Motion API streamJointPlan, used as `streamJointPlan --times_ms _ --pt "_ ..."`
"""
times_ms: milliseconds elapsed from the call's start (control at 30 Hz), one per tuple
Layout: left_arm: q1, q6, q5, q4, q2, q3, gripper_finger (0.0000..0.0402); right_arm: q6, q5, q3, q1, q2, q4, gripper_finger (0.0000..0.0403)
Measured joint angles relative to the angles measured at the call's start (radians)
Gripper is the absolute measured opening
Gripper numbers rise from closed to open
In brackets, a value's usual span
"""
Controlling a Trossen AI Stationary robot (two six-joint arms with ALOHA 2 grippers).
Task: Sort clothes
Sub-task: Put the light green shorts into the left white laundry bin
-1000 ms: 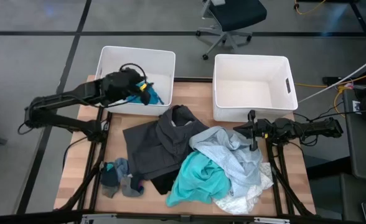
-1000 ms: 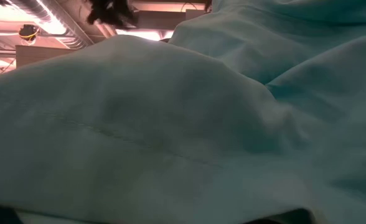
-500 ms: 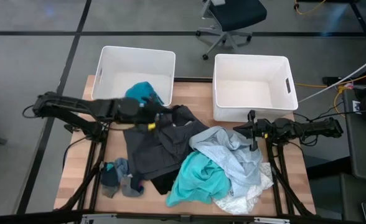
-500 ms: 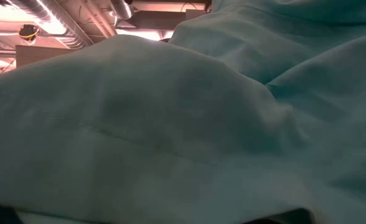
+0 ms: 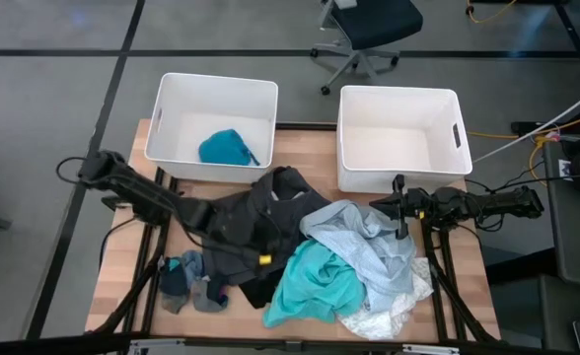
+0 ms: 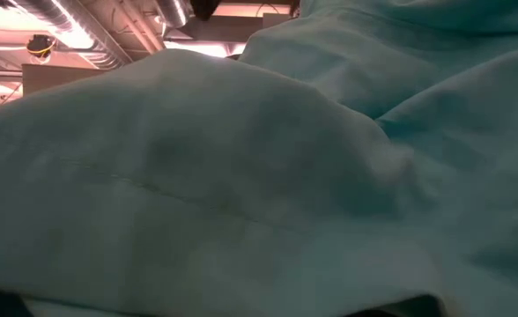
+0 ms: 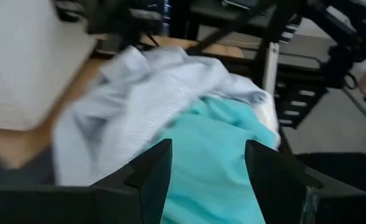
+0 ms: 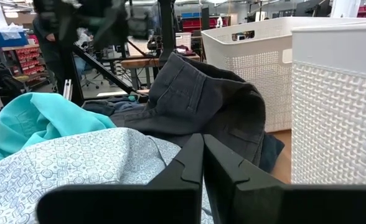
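On table: clothes (image 5: 310, 251) heaped | dark grey, teal, pale blue

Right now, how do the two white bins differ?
The left bin holds one teal garment; the right bin shows only its bare floor. The two bins sit side by side at the table's far edge, each about as close to the clothes pile. Both are white, rectangular and open-topped.

I can't read any words, numbers, labels or signs anywhere here. Nothing is printed that I can make out.
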Motion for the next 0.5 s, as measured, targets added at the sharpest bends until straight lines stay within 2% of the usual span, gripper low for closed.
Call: streamJointPlan --times_ms 267,333,500 --pt "-0.088 -0.065 -0.034 0.090 0.144 0.000 0.0193 0.040 -0.010 0.000 0.000 0.000 0.000 0.0014" --pt "-0.099 -0.081 -0.066 0.089 0.176 0.000 0.0193 0.041 -0.019 0.000 0.000 0.000 0.000 0.0014" --pt "-0.107 -0.121 -0.072 0.122 0.255 0.000 0.0193 0.041 -0.025 -0.001 0.000 0.000 0.000 0.0014"
